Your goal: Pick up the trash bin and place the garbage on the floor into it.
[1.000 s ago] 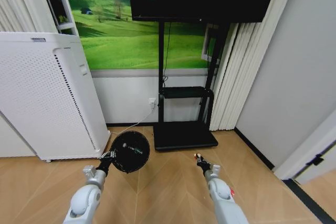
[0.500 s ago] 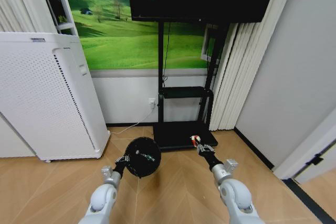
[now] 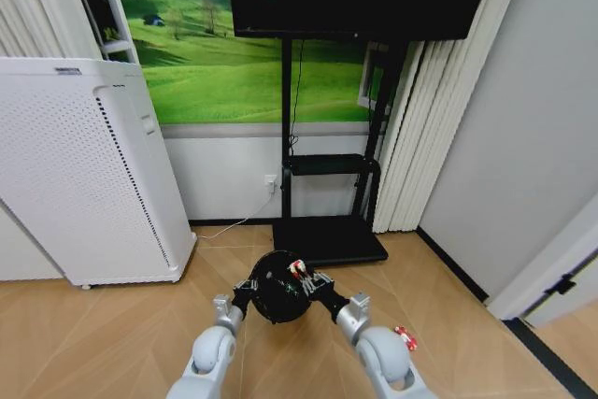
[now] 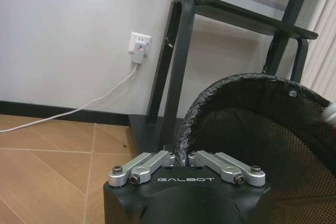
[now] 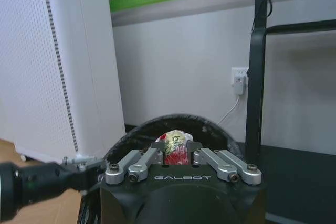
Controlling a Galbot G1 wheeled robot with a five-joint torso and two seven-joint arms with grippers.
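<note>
The black mesh trash bin (image 3: 276, 301) hangs tilted above the floor (image 3: 112, 343), its mouth facing me. My left gripper (image 3: 247, 290) is shut on its rim; the left wrist view shows that gripper (image 4: 182, 157) pinching the bin's lined edge (image 4: 236, 85). My right gripper (image 3: 302, 272) is opening around a small red-and-white piece of garbage (image 3: 297, 268) at the bin's mouth. In the right wrist view this gripper's fingers are around the red, shiny-topped piece (image 5: 174, 141) just in front of the bin's rim (image 5: 212, 127). Another small red-and-white piece (image 3: 404, 336) shows beside my right forearm.
A tall white perforated appliance (image 3: 84, 175) stands at the left. A black screen stand (image 3: 327, 240) with a flat base is right behind the bin. A white cable runs from a wall socket (image 4: 139, 45). A grey wall and a black floor strip (image 3: 551, 362) close the right.
Both arms have come toward the middle. The left gripper carried the bin to the right, and the right gripper swung left with the red piece up to the bin's mouth.
</note>
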